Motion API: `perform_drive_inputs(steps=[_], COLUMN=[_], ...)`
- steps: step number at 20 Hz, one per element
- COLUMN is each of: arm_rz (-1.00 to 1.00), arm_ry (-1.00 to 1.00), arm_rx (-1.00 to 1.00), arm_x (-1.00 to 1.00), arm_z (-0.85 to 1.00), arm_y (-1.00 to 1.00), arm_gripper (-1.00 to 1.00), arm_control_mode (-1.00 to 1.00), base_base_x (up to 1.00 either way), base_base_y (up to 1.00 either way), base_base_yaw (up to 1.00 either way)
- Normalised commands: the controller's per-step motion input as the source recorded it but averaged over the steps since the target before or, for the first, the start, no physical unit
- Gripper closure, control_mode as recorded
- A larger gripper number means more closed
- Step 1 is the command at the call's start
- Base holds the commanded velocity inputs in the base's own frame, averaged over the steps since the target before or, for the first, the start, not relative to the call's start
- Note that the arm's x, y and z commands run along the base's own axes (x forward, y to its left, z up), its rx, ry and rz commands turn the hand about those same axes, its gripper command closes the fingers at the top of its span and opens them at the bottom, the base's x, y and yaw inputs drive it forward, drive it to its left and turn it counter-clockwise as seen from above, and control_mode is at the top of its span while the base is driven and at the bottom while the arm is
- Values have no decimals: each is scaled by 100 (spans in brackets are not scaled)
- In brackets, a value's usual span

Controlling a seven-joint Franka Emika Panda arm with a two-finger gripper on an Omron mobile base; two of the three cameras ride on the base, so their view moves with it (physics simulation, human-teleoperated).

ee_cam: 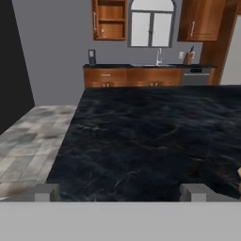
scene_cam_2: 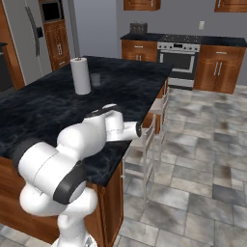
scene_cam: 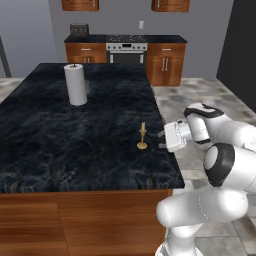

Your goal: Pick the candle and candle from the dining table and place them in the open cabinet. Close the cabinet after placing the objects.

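Observation:
A thin cream taper candle [scene_cam: 142,136] stands upright on its brass stick near the right edge of the dining table [scene_cam: 60,145], a black marble-topped island. My gripper [scene_cam: 163,140] hovers just right of the candle at about its height. It points across the table and is apart from the candle. In the hand view the gripper [ee_cam: 119,193] is open, its fingertips [ee_cam: 46,192] wide apart over bare marble. A tan sliver [ee_cam: 239,172] shows at that view's right edge. Far across the room, the wall cabinet [ee_cam: 111,20] stands open with its shelves showing.
A tall white paper-towel roll [scene_cam: 76,85] stands mid-table, with a grey cup [scene_cam_2: 95,79] behind it. Wooden chairs [scene_cam_2: 144,140] line the table's right side above the tiled floor. A stove [scene_cam: 126,50] and base cabinets run along the back wall.

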Motion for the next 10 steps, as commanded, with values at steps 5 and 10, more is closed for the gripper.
perform_drive_inputs(steps=[5, 10], arm_rz=[0, 0], arm_ry=[0, 0], arm_rx=[0, 1], arm_x=[13, 10], arm_z=[-2, -6], arm_y=[1, 0], arm_gripper=[-100, -100], arm_control_mode=[-100, -100], base_base_x=[0, 0], base_base_y=[0, 0], base_base_yaw=[0, 0])
